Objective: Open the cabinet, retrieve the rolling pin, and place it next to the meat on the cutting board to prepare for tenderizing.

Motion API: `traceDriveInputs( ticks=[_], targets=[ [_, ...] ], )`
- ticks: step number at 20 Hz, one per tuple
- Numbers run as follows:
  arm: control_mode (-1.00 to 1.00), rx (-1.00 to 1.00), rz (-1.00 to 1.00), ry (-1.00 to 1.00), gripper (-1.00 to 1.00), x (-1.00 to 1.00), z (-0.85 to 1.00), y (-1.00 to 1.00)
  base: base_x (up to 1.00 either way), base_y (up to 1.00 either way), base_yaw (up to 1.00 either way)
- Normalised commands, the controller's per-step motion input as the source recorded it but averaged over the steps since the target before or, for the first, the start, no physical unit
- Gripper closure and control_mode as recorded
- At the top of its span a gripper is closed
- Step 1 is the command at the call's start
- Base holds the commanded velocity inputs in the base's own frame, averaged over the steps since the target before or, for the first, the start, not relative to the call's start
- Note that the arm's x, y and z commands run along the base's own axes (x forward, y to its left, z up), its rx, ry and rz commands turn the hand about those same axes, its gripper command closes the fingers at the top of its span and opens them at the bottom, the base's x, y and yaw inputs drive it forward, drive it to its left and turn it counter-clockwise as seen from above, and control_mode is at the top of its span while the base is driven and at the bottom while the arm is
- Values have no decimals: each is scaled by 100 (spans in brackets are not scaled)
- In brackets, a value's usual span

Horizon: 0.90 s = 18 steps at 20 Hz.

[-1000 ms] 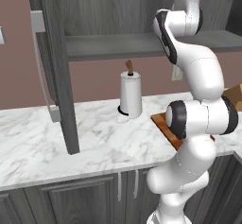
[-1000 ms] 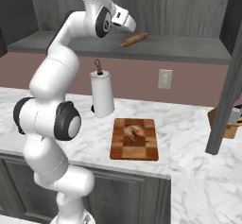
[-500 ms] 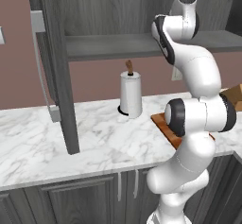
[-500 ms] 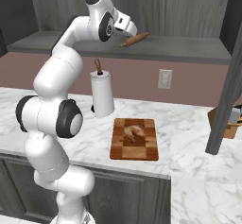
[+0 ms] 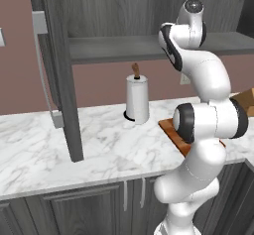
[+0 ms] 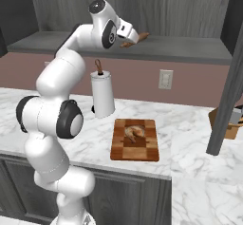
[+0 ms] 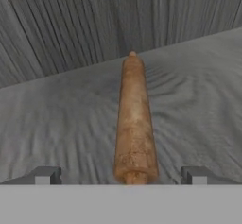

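Now the gripper (image 7: 121, 176) has pushed deeper into the cabinet (image 6: 142, 46), fingers spread wide apart around the rolling pin (image 7: 134, 124) lying on its shelf.

The robot is a glossy white jointed arm (image 6: 57, 81) built of rounded, tube-like segments that swell into bulbous housings at each joint. Dark grey to black rings and round caps mark the joints: a broad black band around the large lower joint (image 6: 70, 120), another dark disc on the upper joint (image 6: 108, 33), and a small dark cap on the topmost knuckle (image 5: 193, 6). The base column (image 5: 181, 199) is smooth, white and curving. At the hand, two small, blocky grey finger tips (image 7: 46, 175) have flat tops and squared edges
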Motion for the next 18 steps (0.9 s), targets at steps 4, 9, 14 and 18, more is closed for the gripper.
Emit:
traceDriveInputs(
  ticks=[4,9,14,18],
  targets=[
    [-100,0,0,0,-100,17,-15,-2,0,0,0],
    [-100,0,0,0,-100,16,-14,-3,0,0,0],
    [-100,0,0,0,100,15,-21,-2,0,0,0],
    [-100,0,0,2,100,14,-29,0,0,0,0]
  ],
)
